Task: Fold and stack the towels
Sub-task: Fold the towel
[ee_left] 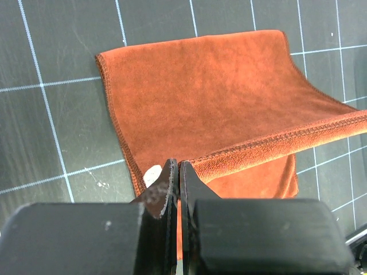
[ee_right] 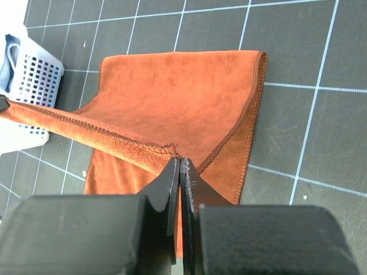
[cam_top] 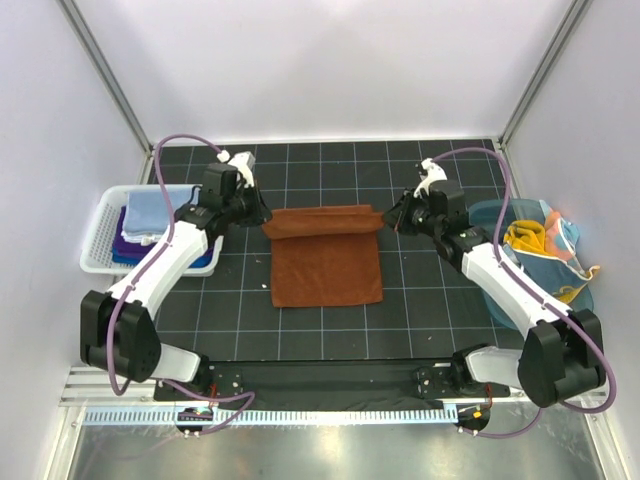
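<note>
A rust brown towel lies on the dark gridded mat in the middle, its far edge lifted and stretched taut between both grippers. My left gripper is shut on the towel's far left corner; in the left wrist view the pinched hem runs off to the right from the gripper. My right gripper is shut on the far right corner, with the raised hem stretching left over the flat part. More towels, light blue over purple and navy, are stacked in the white basket.
The white slatted basket stands at the left edge of the mat, close by the left arm. A teal round tub with crumpled cloths, yellow and light blue, sits at the right beside the right arm. White walls enclose the mat.
</note>
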`<state>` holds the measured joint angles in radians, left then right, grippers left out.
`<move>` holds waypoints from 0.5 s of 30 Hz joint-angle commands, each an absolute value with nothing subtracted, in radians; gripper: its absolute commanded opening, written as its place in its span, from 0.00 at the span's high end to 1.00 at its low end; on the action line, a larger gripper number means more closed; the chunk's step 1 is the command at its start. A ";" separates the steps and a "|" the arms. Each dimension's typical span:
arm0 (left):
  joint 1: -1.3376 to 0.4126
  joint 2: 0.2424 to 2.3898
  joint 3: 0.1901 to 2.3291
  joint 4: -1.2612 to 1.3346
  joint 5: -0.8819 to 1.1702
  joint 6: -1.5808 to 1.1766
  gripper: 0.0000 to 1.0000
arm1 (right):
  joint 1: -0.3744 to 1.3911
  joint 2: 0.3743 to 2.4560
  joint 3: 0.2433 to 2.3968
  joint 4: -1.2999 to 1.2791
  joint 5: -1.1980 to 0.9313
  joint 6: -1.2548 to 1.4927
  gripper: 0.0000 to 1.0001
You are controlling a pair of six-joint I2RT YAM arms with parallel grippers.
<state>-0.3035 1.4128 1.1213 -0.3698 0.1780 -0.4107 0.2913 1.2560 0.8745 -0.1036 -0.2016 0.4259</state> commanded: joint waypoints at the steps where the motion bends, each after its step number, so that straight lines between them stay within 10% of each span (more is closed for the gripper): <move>1: -0.296 1.351 1.106 -0.342 0.101 -0.407 1.00 | 0.287 1.186 0.858 -0.110 -0.132 0.426 0.99; 15: -0.318 1.272 1.055 -0.367 0.092 -0.428 1.00 | 0.322 1.097 0.799 -0.155 -0.118 0.439 0.99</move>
